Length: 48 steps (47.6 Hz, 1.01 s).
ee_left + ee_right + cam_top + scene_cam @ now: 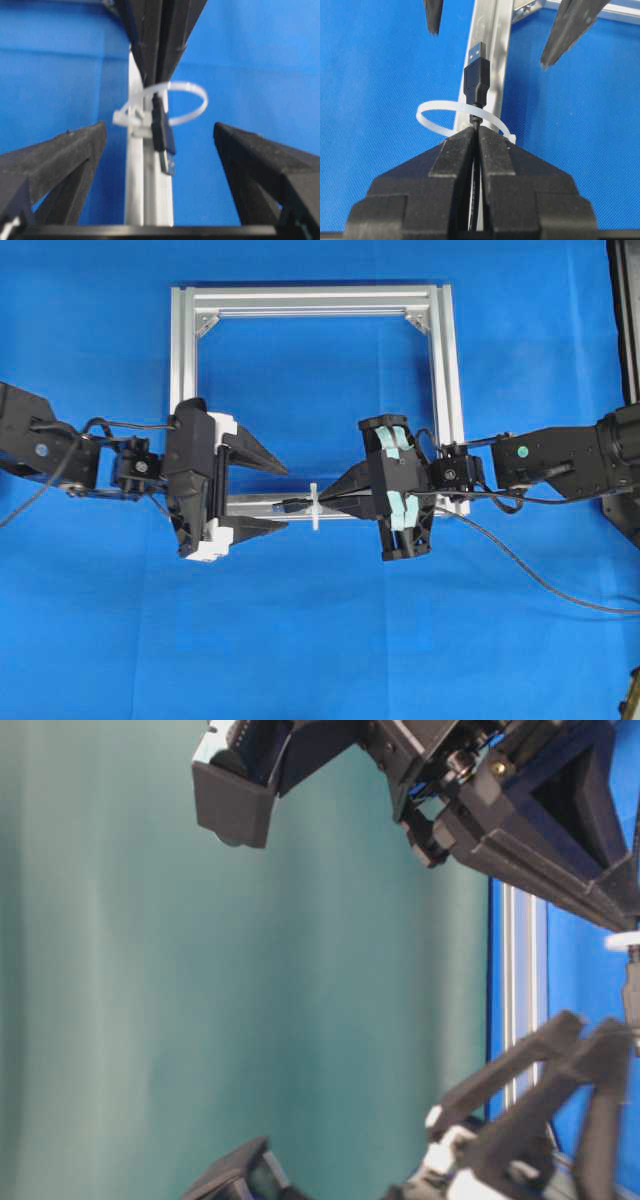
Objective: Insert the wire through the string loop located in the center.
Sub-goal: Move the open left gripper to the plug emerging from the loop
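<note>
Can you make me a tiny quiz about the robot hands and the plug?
1. True or false: the wire's USB plug has passed through the white string loop.
2. Which gripper is pinching the wire? A) left gripper B) right gripper C) neither
3. Fill in: the loop is fastened around a silver ______.

Key
1. True: in the right wrist view the plug sticks out beyond the loop, lying over the aluminium frame bar.
2. B: its fingers are shut on the wire just behind the plug; the left gripper's fingers stand wide apart, holding nothing.
3. Frame bar.
</note>
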Tool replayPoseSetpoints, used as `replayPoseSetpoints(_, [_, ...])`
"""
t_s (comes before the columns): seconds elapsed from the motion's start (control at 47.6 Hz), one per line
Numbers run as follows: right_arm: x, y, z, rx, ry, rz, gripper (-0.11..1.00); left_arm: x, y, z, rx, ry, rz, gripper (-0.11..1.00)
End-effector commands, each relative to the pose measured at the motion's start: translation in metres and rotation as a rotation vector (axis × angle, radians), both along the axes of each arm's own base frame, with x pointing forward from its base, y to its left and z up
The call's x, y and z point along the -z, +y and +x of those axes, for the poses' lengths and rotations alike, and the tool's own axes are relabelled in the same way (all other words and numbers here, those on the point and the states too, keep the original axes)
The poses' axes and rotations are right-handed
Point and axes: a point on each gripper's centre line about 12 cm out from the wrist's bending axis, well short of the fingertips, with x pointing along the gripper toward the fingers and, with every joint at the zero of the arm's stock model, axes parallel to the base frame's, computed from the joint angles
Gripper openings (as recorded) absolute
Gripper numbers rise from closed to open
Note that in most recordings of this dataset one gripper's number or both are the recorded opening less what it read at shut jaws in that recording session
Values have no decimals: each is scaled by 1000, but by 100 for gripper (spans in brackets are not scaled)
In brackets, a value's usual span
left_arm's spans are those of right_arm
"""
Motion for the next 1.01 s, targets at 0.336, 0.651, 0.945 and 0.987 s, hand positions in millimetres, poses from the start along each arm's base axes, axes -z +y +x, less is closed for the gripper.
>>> replayPoseSetpoints(0.336, [-8, 1, 3, -1, -26, 3, -3, 0, -2, 13, 3, -14, 0, 92])
replayPoseSetpoints(0.651, [-8, 1, 3, -1, -26, 3, -3, 0, -2, 14, 3, -15, 0, 92])
replayPoseSetpoints(0.945, [-8, 1, 3, -1, -26, 3, -3, 0, -2, 14, 3, -11, 0, 92])
replayPoseSetpoints(0.987, [-8, 1, 3, -1, -26, 3, -3, 1, -2, 14, 3, -9, 0, 92])
